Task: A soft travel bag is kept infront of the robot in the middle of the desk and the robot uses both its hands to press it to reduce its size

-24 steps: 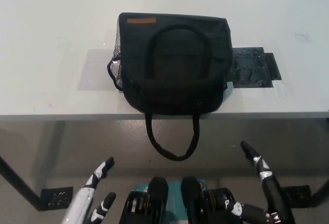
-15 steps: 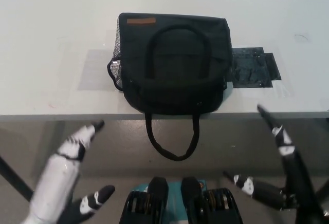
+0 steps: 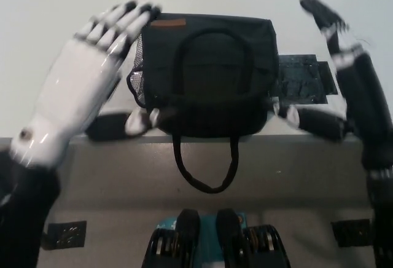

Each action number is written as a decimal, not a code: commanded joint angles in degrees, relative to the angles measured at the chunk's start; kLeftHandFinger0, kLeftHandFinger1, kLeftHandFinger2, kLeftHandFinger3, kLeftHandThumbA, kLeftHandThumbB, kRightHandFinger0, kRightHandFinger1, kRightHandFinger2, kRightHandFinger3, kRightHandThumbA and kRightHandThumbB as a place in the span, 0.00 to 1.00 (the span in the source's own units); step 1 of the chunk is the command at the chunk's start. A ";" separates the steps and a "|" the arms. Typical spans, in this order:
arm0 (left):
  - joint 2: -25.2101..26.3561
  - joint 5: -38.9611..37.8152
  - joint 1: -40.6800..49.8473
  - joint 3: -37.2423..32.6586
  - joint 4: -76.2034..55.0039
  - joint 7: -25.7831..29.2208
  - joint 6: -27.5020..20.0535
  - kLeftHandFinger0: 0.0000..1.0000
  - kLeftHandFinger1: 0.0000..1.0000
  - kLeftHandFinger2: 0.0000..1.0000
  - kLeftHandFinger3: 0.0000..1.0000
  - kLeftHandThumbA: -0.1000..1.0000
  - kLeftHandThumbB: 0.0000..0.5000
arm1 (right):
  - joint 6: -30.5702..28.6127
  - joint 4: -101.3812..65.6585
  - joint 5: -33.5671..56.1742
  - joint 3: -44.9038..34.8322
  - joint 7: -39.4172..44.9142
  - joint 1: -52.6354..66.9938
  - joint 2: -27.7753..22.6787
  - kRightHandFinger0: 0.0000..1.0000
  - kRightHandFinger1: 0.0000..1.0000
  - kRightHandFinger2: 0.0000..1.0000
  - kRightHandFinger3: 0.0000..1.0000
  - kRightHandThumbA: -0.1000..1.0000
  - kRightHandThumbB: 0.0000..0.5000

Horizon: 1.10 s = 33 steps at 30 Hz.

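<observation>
A black soft travel bag [image 3: 209, 74] lies in the middle of the white desk [image 3: 49, 10], close to its front edge. One carry strap [image 3: 206, 169] hangs down over the edge and the other arches over the bag's top. My white left hand [image 3: 83, 80] is raised at the bag's left side, open, fingers spread and pointing away from me. My black right hand [image 3: 353, 80] is raised at the bag's right side, open too. Both hands look high and close to the camera; I cannot tell if either touches the bag.
A dark flat patch [image 3: 304, 80] lies on the desk just right of the bag, partly behind my right hand. A faint grey rectangle marks the desk left of the bag. Below the desk edge is grey floor [image 3: 295, 206].
Both hands have risen from below the desk edge up to the bag's sides, fingers staying spread. The bag has not moved.
</observation>
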 commanded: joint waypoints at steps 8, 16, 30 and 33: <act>2.54 8.10 -21.11 -7.85 22.69 -6.97 6.59 1.00 1.00 1.00 1.00 1.00 0.65 | 9.09 25.41 -2.19 3.54 4.14 -22.75 -3.63 1.00 1.00 1.00 1.00 1.00 0.59; 2.19 8.40 -27.30 -10.95 39.08 -2.83 6.45 1.00 1.00 1.00 1.00 1.00 0.65 | 8.94 42.55 -0.24 4.69 1.59 -30.73 -1.81 1.00 1.00 1.00 1.00 1.00 0.58; 1.54 10.20 -31.05 -17.13 57.87 1.89 7.01 1.00 1.00 1.00 1.00 1.00 0.61 | 5.59 68.45 -0.97 6.81 -6.37 -38.21 2.84 1.00 1.00 1.00 1.00 1.00 0.61; 1.55 10.43 -30.87 -18.60 61.09 3.38 7.13 1.00 1.00 1.00 1.00 1.00 0.59 | 5.57 71.16 0.54 6.43 -6.90 -38.25 3.98 1.00 1.00 1.00 1.00 1.00 0.66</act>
